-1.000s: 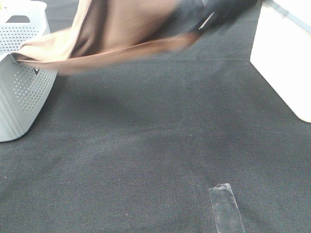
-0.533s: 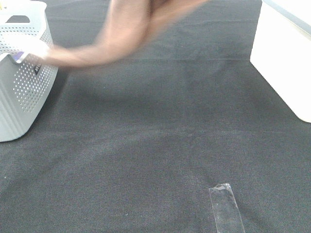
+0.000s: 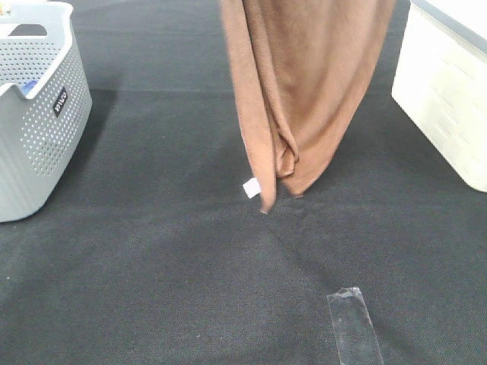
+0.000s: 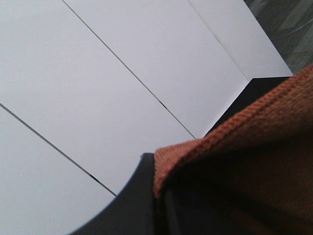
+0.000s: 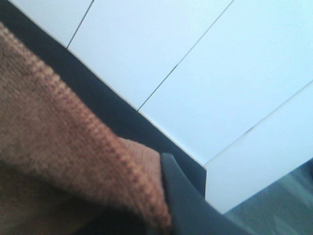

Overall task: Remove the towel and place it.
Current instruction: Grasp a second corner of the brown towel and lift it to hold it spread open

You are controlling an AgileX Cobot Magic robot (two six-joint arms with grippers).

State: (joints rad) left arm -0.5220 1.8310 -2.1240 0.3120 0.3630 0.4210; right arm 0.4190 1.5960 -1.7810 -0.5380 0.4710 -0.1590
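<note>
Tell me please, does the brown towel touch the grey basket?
Apart. The exterior high view shows the towel hanging mid-frame, with a wide strip of bare dark mat between it and the basket.

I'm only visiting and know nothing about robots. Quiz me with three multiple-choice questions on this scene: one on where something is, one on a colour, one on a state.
1. In the high camera view, where does the grey basket stand?
A) at the left edge
B) at the right edge
C) in the middle

2. What colour is the towel?
A) blue
B) brown
C) white

3. How is the towel right now?
A) folded flat
B) stuffed in the basket
C) hanging down

Answers:
1 A: the basket sits at the far left of the view.
2 B: its plush is brown; only its small tag is white.
3 C: it drapes down from above the picture's top edge, with its lower end close to the table.
</note>
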